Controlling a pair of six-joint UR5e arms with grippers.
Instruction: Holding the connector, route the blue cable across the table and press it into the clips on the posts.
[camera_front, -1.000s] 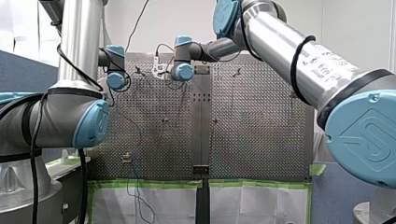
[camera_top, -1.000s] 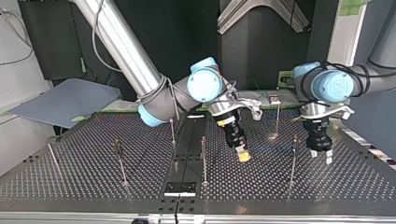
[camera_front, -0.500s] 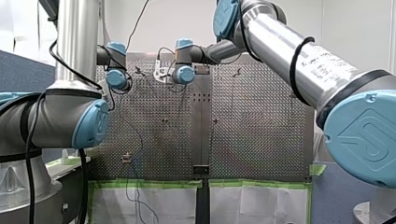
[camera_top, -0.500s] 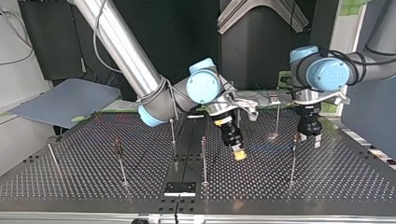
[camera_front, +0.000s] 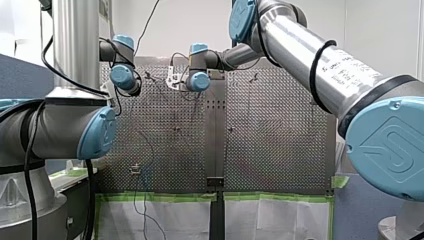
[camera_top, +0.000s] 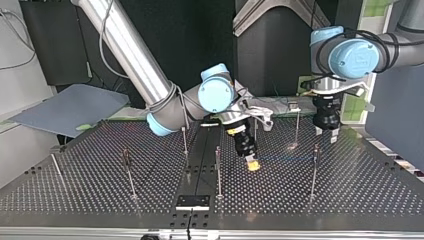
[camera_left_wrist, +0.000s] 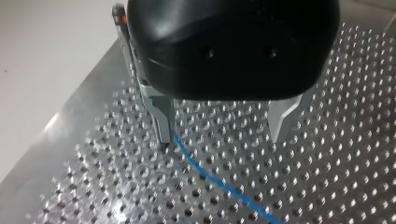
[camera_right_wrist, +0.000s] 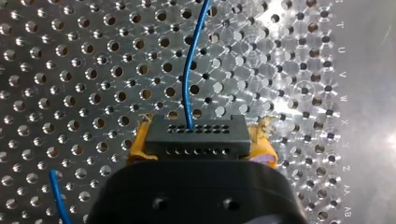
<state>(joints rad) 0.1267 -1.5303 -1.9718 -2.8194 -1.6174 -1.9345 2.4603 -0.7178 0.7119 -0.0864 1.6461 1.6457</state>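
a: what have the right arm's fingers (camera_right_wrist: 140, 148) got hold of?
b: they are closed on the black connector (camera_right_wrist: 195, 135), with a yellow pad pressed against each end of it. the blue cable (camera_right_wrist: 189, 74) leaves the connector's middle and runs ahead over the perforated desk (camera_right_wrist: 70, 70).
a: and the left arm's fingers (camera_left_wrist: 161, 116)?
b: spread wide, with nothing between them. they hang over the desk, and a stretch of the blue cable lies on it below them, passing just beside the tip of one metal finger.
a: how does it look in the top view?
b: the right arm's fingers point down at the desk near the middle, just right of the middle post (camera_top: 218, 170). the cable shows as a blue line from there toward the right-hand post (camera_top: 313, 170). whether it sits in a clip cannot be told. the left arm's fingers hang just behind that post's top.
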